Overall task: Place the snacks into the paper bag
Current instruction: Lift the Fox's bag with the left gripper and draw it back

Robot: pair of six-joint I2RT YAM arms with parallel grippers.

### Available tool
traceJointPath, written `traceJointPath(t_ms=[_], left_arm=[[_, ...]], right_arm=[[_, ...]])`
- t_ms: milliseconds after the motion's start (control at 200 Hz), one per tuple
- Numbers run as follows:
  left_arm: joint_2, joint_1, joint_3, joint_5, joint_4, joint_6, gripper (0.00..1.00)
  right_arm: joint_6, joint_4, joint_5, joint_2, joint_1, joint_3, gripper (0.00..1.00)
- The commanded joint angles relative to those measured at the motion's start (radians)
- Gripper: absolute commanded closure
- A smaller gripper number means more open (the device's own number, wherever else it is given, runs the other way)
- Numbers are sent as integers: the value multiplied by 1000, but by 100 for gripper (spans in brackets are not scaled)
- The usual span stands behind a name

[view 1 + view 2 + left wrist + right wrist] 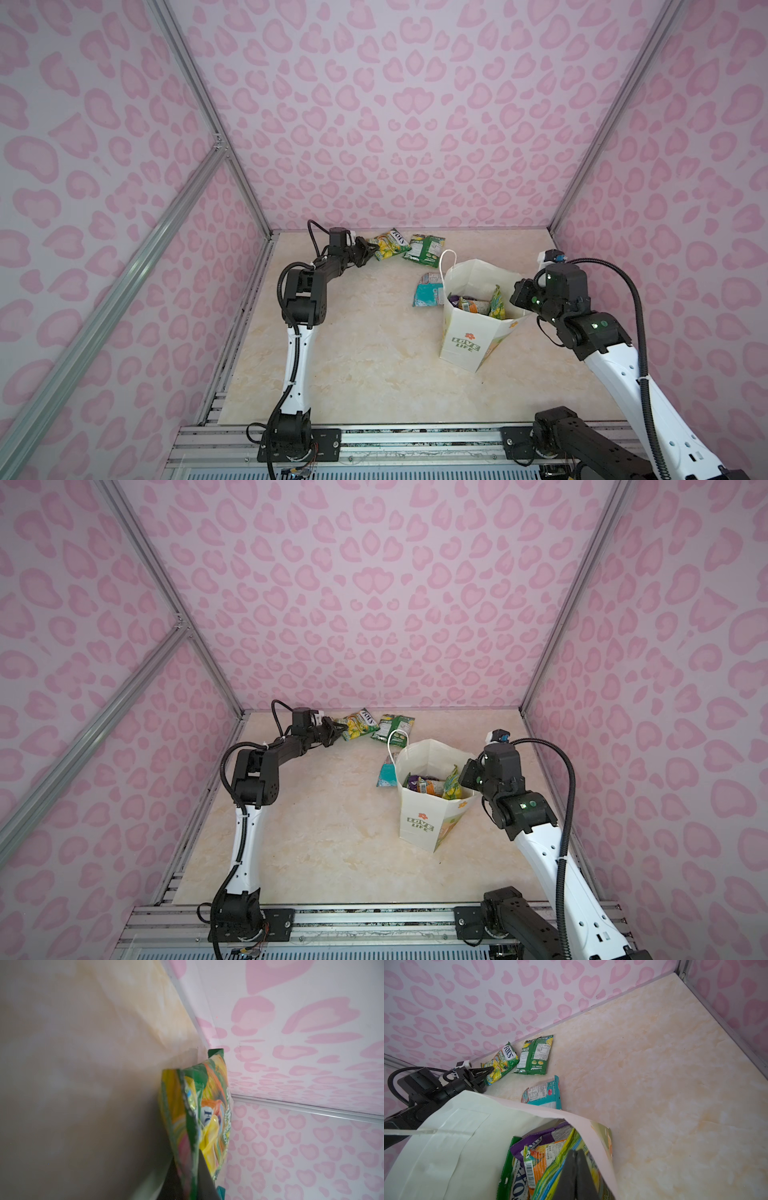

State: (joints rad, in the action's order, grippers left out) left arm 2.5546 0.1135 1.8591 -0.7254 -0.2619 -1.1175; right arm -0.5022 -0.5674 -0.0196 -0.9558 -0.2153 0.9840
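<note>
Left pincer [370, 251]: clamped on the edge of the glossy green-yellow "FOX'S" packet [391, 245], which is found near the back wall.
Right pincer [576, 1169]: pressed together at the bag's mouth; whether anything is pinched cannot be told.
Tall white paper bag [465, 340]: stood upright and open on the marbled beige tabletop [353, 353].
Inside the bag: a purple packet [533, 1142] and an orange packet [546, 1159] are seen among others.
Outside: a dark green packet [424, 249] is laid just beside the clamped one; a teal-white packet [428, 293] is laid just beside the bag.
</note>
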Motion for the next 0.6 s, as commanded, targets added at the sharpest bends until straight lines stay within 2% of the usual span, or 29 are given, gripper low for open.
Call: traceJointPath(t_ms=[0, 240, 595], left_arm=[[-200, 2, -131, -30, -138, 8, 96], [-494, -3, -424, -8, -185, 62, 96], [-870, -9, -703, 52, -7, 227, 96]], right_arm=[[7, -6, 17, 6, 2, -4, 100], [5, 11, -1, 21, 4, 4, 100], [0, 14, -19, 55, 4, -4, 100]])
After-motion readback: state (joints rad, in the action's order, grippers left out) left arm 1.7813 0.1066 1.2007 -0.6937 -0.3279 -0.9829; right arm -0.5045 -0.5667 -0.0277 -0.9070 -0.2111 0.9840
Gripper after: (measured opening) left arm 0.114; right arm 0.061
